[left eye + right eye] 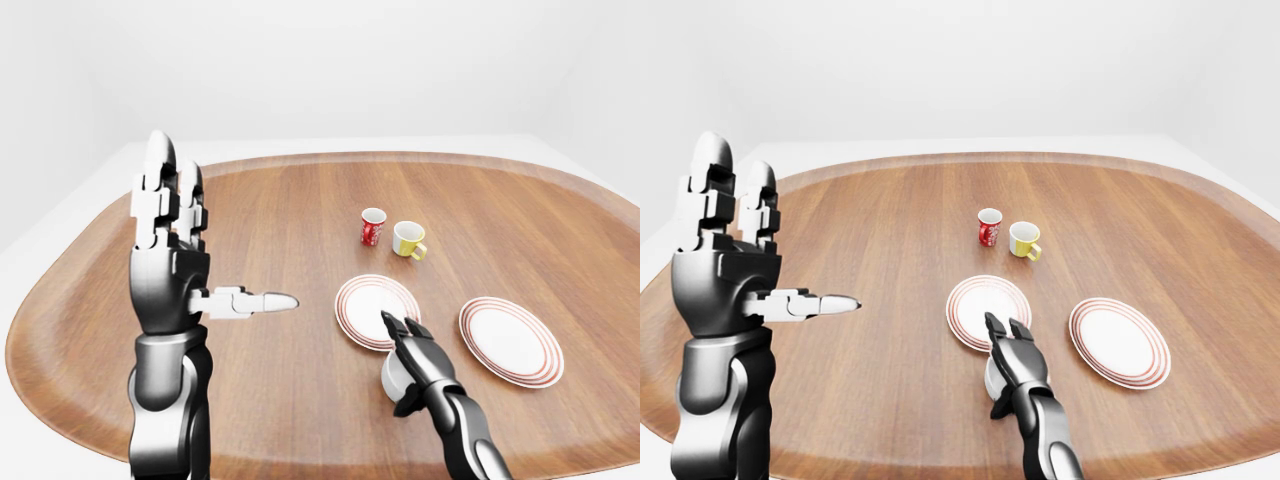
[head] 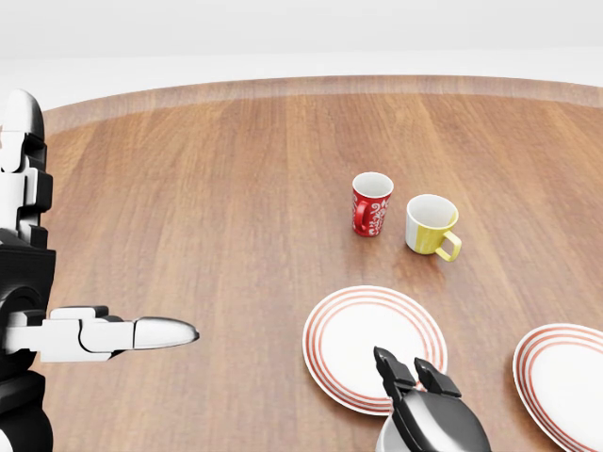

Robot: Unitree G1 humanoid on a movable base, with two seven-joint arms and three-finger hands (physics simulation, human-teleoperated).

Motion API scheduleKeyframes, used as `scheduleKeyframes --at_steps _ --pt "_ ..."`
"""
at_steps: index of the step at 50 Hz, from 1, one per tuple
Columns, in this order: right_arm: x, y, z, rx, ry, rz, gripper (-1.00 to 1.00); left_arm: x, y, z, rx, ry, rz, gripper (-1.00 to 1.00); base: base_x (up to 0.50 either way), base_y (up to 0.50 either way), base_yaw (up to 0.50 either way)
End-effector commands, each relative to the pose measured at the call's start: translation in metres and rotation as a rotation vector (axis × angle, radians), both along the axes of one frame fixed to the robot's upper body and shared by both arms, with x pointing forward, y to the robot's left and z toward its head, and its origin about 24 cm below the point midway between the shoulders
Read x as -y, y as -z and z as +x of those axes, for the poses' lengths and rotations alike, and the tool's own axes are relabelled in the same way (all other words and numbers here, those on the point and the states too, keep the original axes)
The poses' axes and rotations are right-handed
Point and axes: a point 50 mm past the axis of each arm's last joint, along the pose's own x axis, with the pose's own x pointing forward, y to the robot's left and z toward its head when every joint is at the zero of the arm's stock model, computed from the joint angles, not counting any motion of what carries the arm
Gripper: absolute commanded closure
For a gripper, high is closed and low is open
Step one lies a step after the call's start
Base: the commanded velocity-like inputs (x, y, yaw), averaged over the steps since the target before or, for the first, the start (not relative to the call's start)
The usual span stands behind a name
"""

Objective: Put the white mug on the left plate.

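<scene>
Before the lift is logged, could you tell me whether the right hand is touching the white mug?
Touching. In the left-eye view the right hand lies over the white mug, its thumb down the mug's side with no gap showing.
</scene>
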Motion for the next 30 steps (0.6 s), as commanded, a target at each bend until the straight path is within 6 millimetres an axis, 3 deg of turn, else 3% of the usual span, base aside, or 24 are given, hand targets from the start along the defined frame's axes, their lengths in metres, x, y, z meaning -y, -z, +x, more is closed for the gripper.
scheduleKeyframes --at_steps 1,2,18,25,30 --pt "0.002 0.011 -0.001 -0.023 0.009 -0.009 0.53 0.000 0.000 0.000 -0.001 0.000 0.000 -1.00 0.00 0.00 0.00" --pt "0.001 0.009 -0.002 -0.021 0.006 -0.008 1.00 0.001 0.000 0.000 0.001 0.001 0.000 -1.00 0.00 0.00 0.00" --pt "-0.001 -0.004 -0.005 -0.028 -0.016 0.045 1.00 0.000 0.001 0.001 -0.003 -0.002 0.000 -1.00 0.00 0.00 0.00" --pt "-0.016 -0.023 -0.012 -0.040 -0.081 0.183 1.00 0.000 0.002 0.001 -0.012 -0.001 0.000 -1.00 0.00 0.00 0.00" --pt "-0.026 -0.049 -0.013 -0.001 -0.167 0.247 1.00 0.000 0.003 0.002 -0.017 -0.002 0.000 -1.00 0.00 0.00 0.00"
